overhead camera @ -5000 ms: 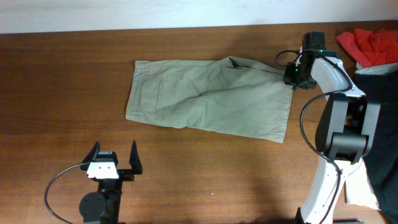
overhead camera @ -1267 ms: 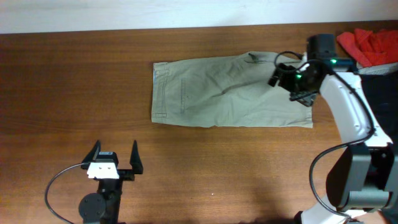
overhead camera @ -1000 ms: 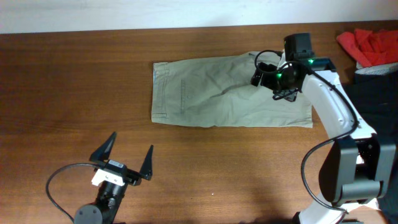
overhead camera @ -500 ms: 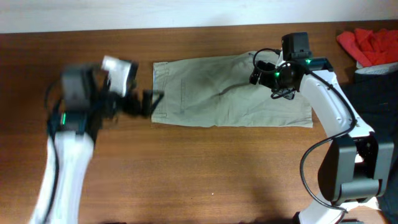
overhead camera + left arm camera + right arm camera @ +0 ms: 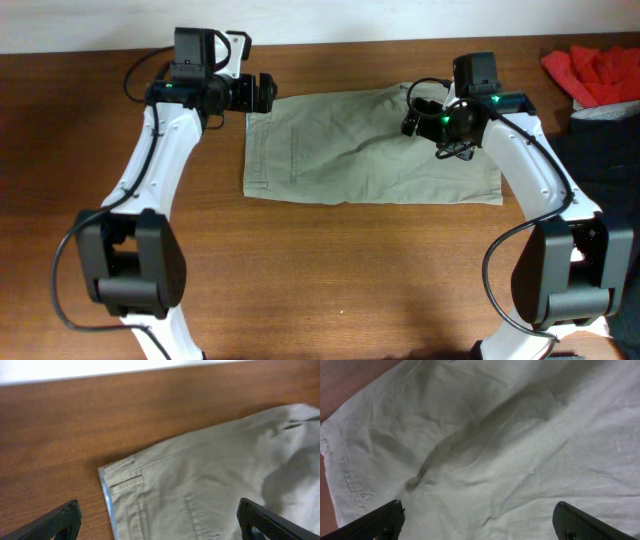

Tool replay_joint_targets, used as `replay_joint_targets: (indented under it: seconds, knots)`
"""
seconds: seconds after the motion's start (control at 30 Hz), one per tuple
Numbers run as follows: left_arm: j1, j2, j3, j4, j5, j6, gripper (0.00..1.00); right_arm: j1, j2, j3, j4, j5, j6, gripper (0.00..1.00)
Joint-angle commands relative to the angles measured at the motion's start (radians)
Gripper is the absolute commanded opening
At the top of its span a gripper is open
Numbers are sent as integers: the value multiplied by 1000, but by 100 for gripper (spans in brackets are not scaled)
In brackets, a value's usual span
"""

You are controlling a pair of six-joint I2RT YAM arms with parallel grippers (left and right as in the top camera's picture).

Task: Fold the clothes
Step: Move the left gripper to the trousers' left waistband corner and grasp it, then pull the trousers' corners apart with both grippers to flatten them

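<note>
You are hovering both with jaws spread wide: left gripper (image 5: 267,93) at shorts' (image 5: 370,165) far waistband corner, right gripper (image 5: 411,116) over their middle, toward the right end; table (image 5: 340,270) wood surrounding.

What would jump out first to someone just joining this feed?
Khaki shorts lie spread flat on the far side of the table. The left tool hangs open at their waistband corner, the right tool open above the other end. Red cloth sits in the far right corner.

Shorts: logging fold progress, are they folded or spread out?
The shorts lie spread full length, wrinkled; no fold across shows.
</note>
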Motion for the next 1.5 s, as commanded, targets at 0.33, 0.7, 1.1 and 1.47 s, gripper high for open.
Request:
replay_joint_targets:
  seconds: [0.33,0.7,1.1,1.47]
  knots:
    - [2,281,18,121,-23,-10,99,6,3,-2,0,6,-7,99]
    - [8,359,18,133,-48,-9,68,6,3,-2,0,6,-7,99]
    - [34,264,103,27,-270,-13,1,6,3,-2,0,6,-7,99]
    - [84,144,106,9,-647,-40,32,6,3,-2,0,6,-7,99]
